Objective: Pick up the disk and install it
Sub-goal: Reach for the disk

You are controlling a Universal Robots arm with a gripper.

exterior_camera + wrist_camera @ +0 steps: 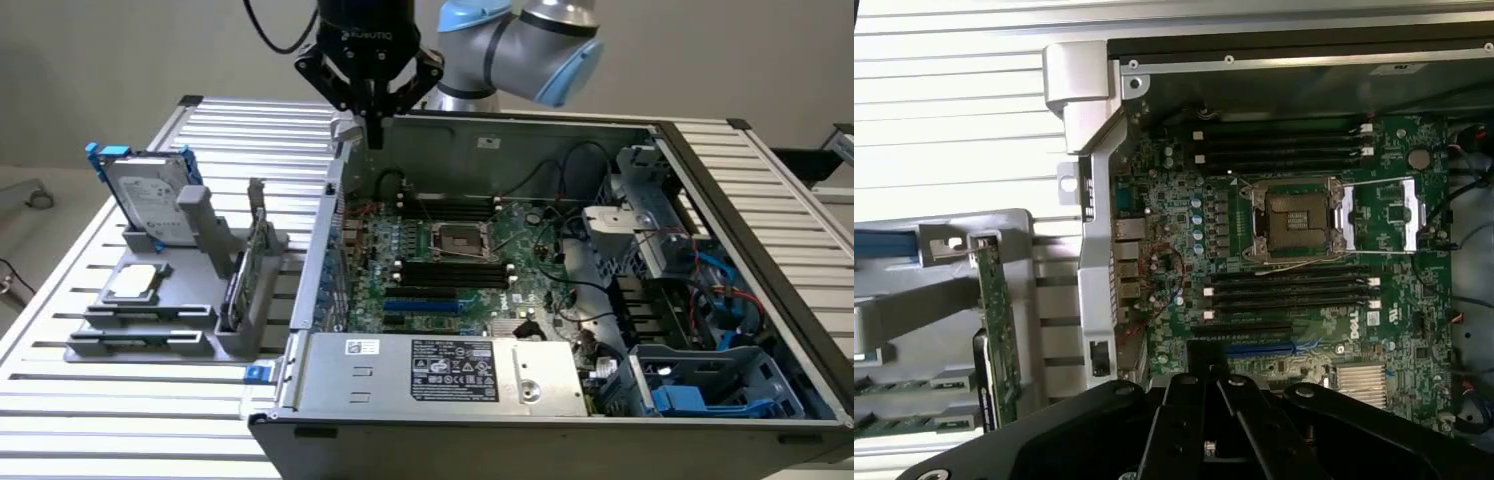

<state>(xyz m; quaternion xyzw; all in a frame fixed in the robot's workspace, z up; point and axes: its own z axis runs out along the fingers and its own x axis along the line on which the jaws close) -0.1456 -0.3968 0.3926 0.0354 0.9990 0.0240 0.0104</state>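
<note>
Disk [142, 196]: stands on edge in grey rack [187, 305], well off to the exterior view's left of my tool [375, 130], which is pinched together, empty, above the far-left corner of the computer case [534, 118].

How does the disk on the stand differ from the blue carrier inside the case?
The disk stands on edge in the grey stand outside the case; the blue carrier lies inside the case, at its corner. The disk shows a silver body with a pale label; the blue carrier shows plain blue plastic. Both have bright blue plastic.
</note>
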